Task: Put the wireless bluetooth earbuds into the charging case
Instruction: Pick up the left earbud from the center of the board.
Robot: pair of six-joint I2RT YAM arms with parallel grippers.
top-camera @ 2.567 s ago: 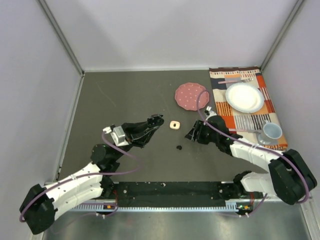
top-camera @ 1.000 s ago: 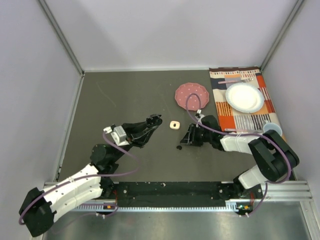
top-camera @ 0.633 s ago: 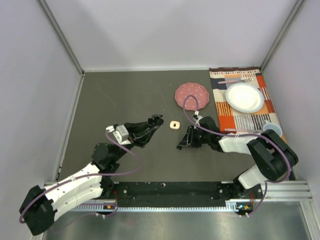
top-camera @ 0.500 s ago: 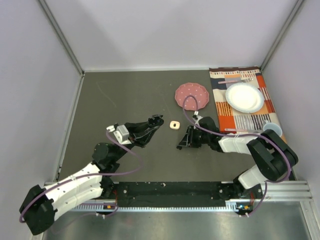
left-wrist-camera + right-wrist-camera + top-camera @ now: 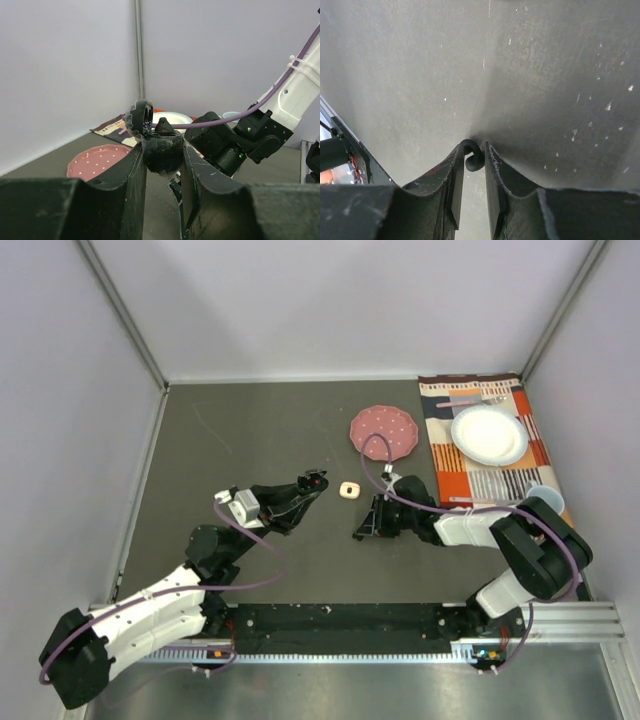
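Observation:
My left gripper [image 5: 162, 150] is shut on a black round charging case [image 5: 162, 156], held up above the table with its lid [image 5: 140, 117] tipped open to the left. A small dark earbud tip [image 5: 162, 127] pokes up from the case. In the top view the left gripper [image 5: 316, 481] sits left of a small white item [image 5: 348, 490], too small to make out. My right gripper [image 5: 474, 145] is down on the table with its fingers pressed on both sides of a black earbud [image 5: 474, 162]. In the top view the right gripper [image 5: 359, 534] hides that earbud.
A pink dotted disc [image 5: 383, 432] lies behind the grippers. At the right, a patterned mat [image 5: 470, 480] carries a white plate [image 5: 489, 434] and a pale cup [image 5: 545, 502]. Grey walls close in the dark table on three sides.
My right gripper moved left and down onto the black earbud on the table, and its jaws narrowed round it. The left arm, holding the case, barely shifted.

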